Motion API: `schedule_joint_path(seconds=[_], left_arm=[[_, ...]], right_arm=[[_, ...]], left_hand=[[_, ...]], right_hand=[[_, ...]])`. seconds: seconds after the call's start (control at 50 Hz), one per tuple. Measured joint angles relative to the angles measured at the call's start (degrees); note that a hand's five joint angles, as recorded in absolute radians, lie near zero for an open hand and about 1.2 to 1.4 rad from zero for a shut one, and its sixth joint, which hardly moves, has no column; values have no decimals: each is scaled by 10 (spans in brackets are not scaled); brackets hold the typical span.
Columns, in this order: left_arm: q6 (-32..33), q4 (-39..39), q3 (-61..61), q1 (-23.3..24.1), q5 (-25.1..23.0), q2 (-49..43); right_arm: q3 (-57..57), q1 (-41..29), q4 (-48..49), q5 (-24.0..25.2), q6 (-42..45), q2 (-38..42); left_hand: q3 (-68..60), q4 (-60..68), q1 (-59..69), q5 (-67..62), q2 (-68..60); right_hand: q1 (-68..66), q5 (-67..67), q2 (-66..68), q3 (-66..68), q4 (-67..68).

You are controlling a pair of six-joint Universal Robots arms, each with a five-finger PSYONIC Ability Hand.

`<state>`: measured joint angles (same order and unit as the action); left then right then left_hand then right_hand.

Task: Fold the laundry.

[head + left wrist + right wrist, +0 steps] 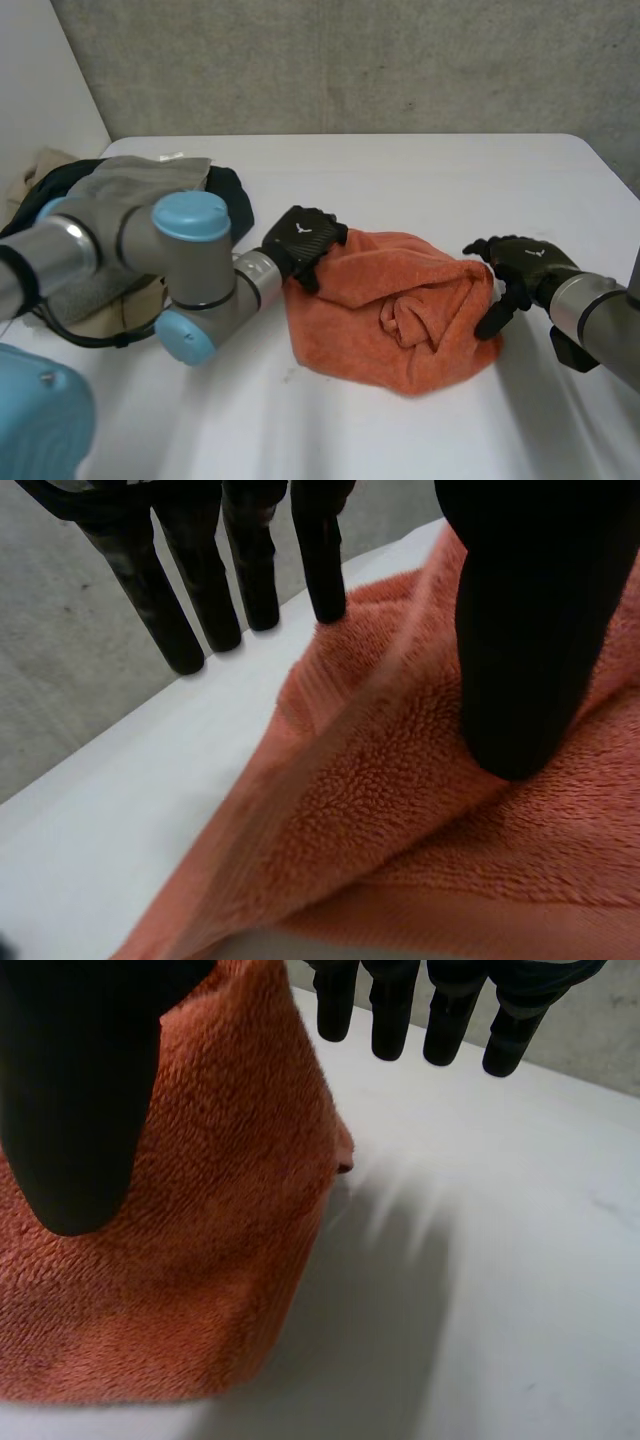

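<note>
Although the white table (400,170) has room to spread it flat, the orange terry-cloth towel (400,300) lies on it as a rumpled mound, its middle gathered into loose folds. Beside the towel, on the left arm's side and apart from it, sits a heap of grey, dark and beige garments (130,180). The black left hand (300,240) is at the towel's left edge. Its thumb (520,680) presses down on the cloth while its fingers (240,580) stand straight and spread, one tip just touching the hem, nothing clamped. The black right hand (520,262) is at the towel's right edge, thumb against the cloth's side, fingers straight and clear of it. I judge the step to be flattening the towel before any fold. Next, each hand needs to close on an edge or corner and draw outward from the towel's middle.
</note>
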<state>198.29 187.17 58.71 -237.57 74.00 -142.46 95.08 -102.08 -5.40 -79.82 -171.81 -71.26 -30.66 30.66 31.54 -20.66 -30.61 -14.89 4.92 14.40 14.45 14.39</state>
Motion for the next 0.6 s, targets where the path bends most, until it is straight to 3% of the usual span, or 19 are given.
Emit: schedule_joint_path(seconds=[0.04, 0.06, 0.08, 0.12, 0.14, 0.2, 0.32, 0.46, 0.54, 0.6], left_arm=[[0, -1, -20, 4, 1, -17], [0, 0, -36, 7, 1, -30], [0, 0, -49, 9, 3, -39], [1, 2, -67, 11, 4, -49], [1, 4, -81, 11, 7, -53], [2, 19, -117, 10, 18, -52], [2, 112, -207, -5, 58, -8], [-1, 261, -247, -45, 77, 76], [-3, 313, -234, -57, 70, 120], [-3, 308, -192, -58, 58, 142]], right_arm=[[3, -1, 8, -2, -9, 5], [4, -1, 15, -2, -17, 11], [3, -2, 20, -3, -22, 17], [-3, -2, 27, -3, -27, 27], [-11, -3, 31, -3, -30, 37], [-47, -4, 35, -4, -30, 62], [-179, -11, 58, -36, -9, 91], [-272, -20, 197, -88, 39, 24], [-259, -42, 305, -74, 94, -34], [-234, -69, 318, -52, 135, -50]], left_hand=[[-47, 48, 65, -47, -47], [-207, 208, 241, -203, -209], [-308, 312, 336, -306, -319], [-361, 366, 346, -343, -365], [-368, 374, 346, -343, -372], [-375, 379, 346, -343, -378], [-375, 379, 346, -343, -378], [-375, 380, 346, -343, -378], [-375, 380, 346, -352, -379], [-375, 380, 346, -356, -379]], right_hand=[[-51, 47, 54, 54, 48], [-98, 92, 101, 100, 93], [-165, 160, 168, 165, 164], [-291, 287, 302, 296, 296], [-404, 402, 434, 425, 417], [-446, 484, 516, 521, 526], [-446, 490, 516, 531, 539], [-473, 519, 526, 535, 539], [-476, 531, 526, 535, 539], [-476, 533, 526, 535, 539]])
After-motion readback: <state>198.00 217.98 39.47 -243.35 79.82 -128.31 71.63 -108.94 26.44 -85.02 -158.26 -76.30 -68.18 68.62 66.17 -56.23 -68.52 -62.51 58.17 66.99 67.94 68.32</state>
